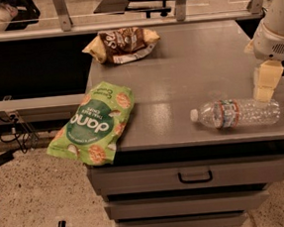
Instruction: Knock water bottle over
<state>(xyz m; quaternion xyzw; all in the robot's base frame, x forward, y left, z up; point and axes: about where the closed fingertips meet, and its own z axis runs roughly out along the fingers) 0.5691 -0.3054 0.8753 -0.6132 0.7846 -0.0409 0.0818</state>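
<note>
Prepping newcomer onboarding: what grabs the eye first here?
The water bottle lies on its side at the front right of the table, cap pointing left. The pincer hangs close to its right end. A green snack bag droops over the front left edge; a brown snack bag sits at the back.

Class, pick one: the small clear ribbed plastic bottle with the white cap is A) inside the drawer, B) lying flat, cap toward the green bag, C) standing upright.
B: the clear plastic water bottle lies flat on the grey table, with the gripper close by its base end.
</note>
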